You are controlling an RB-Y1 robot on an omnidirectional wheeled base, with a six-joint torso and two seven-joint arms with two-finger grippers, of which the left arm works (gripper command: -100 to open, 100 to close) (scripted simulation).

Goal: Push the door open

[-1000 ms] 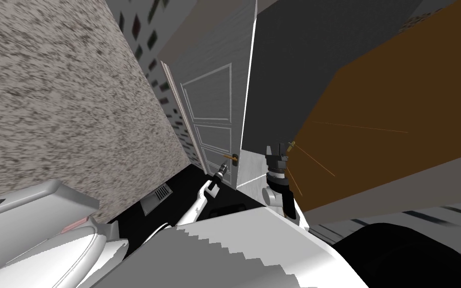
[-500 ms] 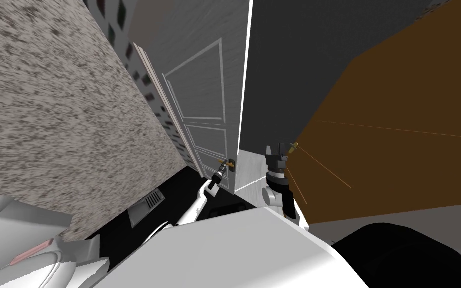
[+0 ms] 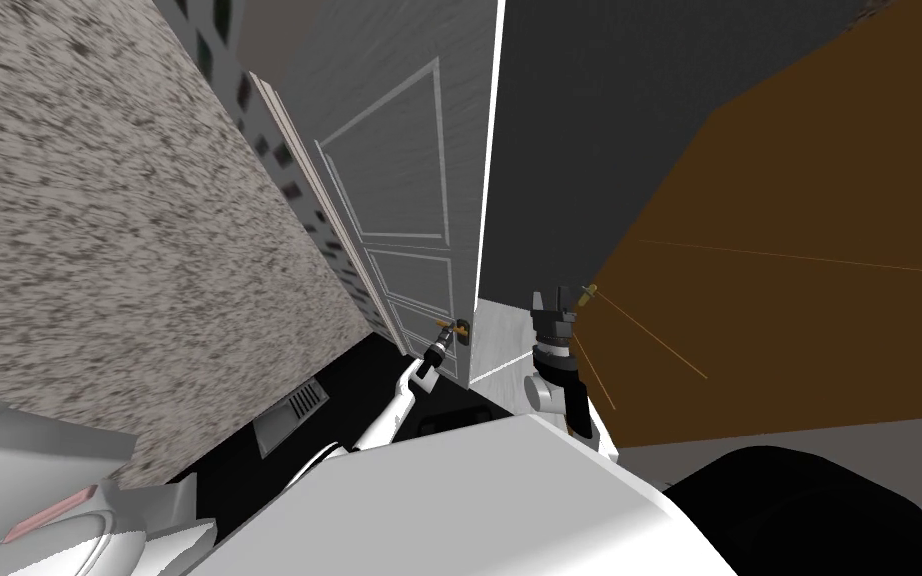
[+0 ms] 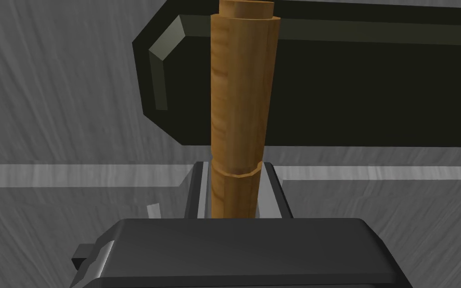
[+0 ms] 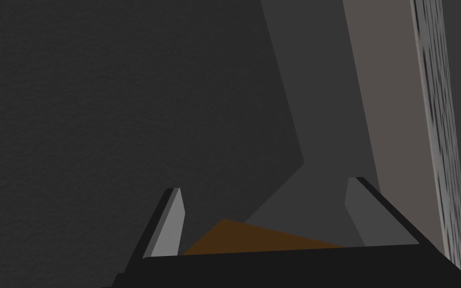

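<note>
**A:** Where is the door?
**B:** The grey panelled door [image 3: 404, 200] stands just ahead, with its brown handle [image 4: 239, 100] on a dark plate [image 4: 349, 90].
**A:** And the grippers?
**B:** The left gripper [image 4: 235, 192] clamps the handle between its 2 fingers. The right gripper [image 5: 267, 200], beside a brown panel [image 3: 799, 280], has its fingers spread apart.

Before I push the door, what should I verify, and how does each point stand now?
1. Left gripper shut on the brown handle: ok, its fingers press the handle's sides.
2. Handle seated deep, down to the gripper's body: ok.
3. Right gripper open and holding nothing: ok.
4. Latch released: cannot tell.
5. Space free behind the grey door: cannot tell, it is hidden.
</note>
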